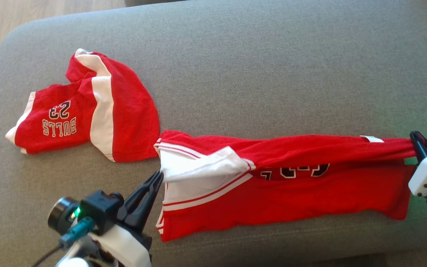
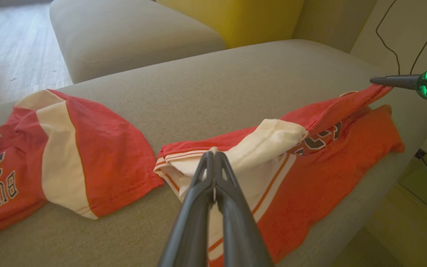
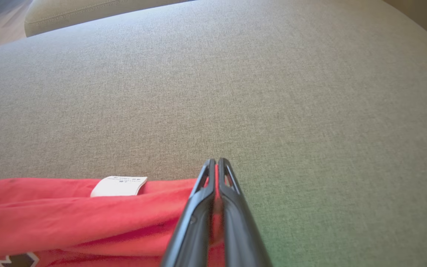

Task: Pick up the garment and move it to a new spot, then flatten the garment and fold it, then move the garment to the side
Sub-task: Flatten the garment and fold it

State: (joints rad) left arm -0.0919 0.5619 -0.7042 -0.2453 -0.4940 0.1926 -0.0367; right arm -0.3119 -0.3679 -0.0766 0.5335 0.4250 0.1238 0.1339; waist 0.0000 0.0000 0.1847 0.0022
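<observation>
Grey cushion (image 1: 254,66) holds the garment (image 1: 291,200); our left gripper (image 1: 159,176) and right gripper (image 1: 415,138) clench its ends; fold seemingly half done, side-move remains.

Red knit jersey (image 1: 291,200) with white striped side panel and black lettering, stretched lengthwise, far edge gathered and lifted taut, lying across grey fabric cushion (image 1: 272,74)

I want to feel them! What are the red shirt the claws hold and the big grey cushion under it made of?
The red shirt looks like soft knit cloth, maybe cotton, matte; it creases and drapes between the left claw and right claw. The grey cushion seems woven upholstery fabric, matte and slightly rough; a fine speckled weave shows in the right wrist view.
</observation>
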